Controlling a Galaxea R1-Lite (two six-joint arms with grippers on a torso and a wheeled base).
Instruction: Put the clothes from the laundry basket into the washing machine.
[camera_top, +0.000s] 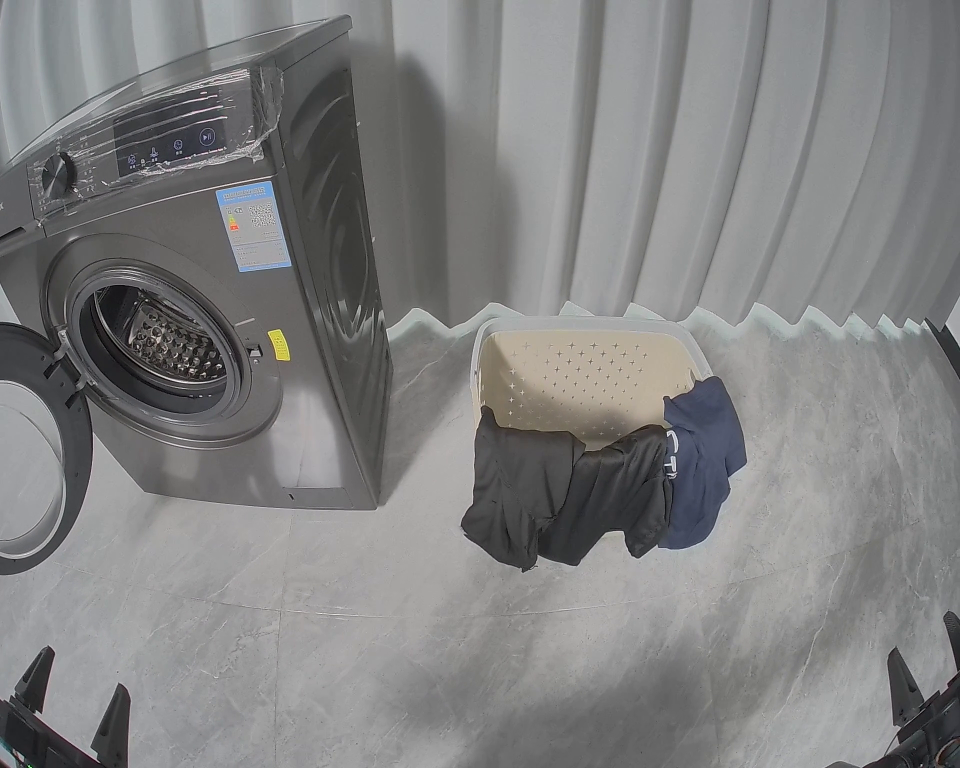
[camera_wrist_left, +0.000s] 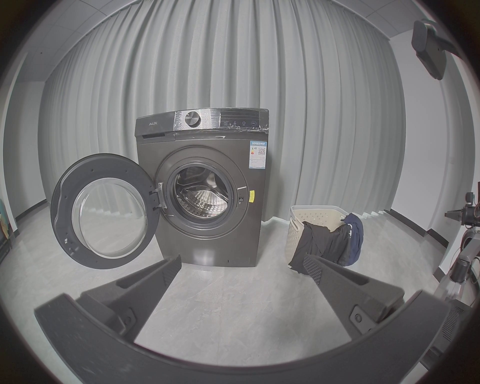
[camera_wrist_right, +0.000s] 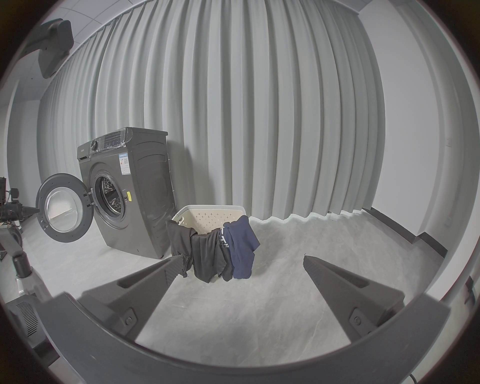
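- Both grippers sit low at the near edge of the head view: the left gripper (camera_top: 78, 690) in the left corner, the right gripper (camera_top: 922, 652) in the right corner; each has its two fingers spread apart and holds nothing
- Farther off, the cream laundry basket (camera_top: 590, 325) stands on the grey floor (camera_top: 400, 620), just to the right of the washing machine (camera_top: 300, 300) and near the curtain (camera_top: 650, 150)
- Over the basket's near rim hang the black clothes (camera_top: 560, 490) and, touching them on the right, a navy piece (camera_top: 705, 455)
- From above, the head view shows the basket's pierced inner wall; the wrist views see the basket low, from the side
- On the machine, the round door (camera_top: 30, 450) stands open to the left; the left wrist view faces the front and shows the whole door and the metal drum (camera_wrist_left: 202, 192), while the right wrist view shows more of the machine's side panel
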